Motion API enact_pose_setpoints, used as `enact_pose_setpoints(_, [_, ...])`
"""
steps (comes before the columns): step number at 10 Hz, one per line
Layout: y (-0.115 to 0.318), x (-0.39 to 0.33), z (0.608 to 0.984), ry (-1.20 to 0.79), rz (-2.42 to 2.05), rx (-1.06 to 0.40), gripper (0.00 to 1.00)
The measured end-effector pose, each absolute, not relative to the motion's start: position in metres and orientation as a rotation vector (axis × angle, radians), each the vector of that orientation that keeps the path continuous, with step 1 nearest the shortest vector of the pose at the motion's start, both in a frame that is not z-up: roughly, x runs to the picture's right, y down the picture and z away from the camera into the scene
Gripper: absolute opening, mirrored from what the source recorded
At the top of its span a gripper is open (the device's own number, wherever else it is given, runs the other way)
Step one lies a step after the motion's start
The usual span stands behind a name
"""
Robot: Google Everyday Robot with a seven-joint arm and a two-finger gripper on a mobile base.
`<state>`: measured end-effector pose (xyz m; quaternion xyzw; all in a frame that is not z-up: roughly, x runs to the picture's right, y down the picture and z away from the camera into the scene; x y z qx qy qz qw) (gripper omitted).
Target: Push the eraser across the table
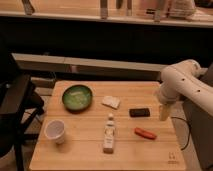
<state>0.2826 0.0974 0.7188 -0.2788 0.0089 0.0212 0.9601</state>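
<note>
The eraser (139, 112) is a small flat black block lying on the right half of the light wooden table (85, 150). My gripper (164, 113) hangs from the white arm at the table's right edge, just right of the eraser and apart from it, with nothing seen in it. An orange-red oblong item (145, 133) lies in front of the eraser.
A green bowl (77, 97) sits at the back left, a white wedge-shaped piece (111, 102) near the middle back, a white paper cup (55, 131) at the front left, and a small white bottle (109, 134) lies at the front middle. A dark chair (12, 107) stands left of the table.
</note>
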Motion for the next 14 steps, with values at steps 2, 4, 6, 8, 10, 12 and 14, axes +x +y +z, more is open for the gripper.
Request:
enact_pose_setpoints(2, [0.092,0.281,0.732,0.012,0.042,-0.561,0.8])
enact_pose_setpoints(4, [0.091,0.281,0.737,0.009,0.043,-0.562,0.8])
enact_pose_setpoints(6, [0.093,0.279,0.742,0.002,0.042,-0.566,0.8])
enact_pose_setpoints(8, [0.092,0.277,0.755,-0.006,0.044,-0.565,0.8])
enact_pose_setpoints(10, [0.09,0.277,0.761,-0.008,0.045,-0.563,0.8])
enact_pose_setpoints(12, [0.092,0.278,0.764,-0.009,0.049,-0.567,0.8])
enact_pose_setpoints(14, [0.094,0.276,0.772,-0.013,0.047,-0.568,0.8])
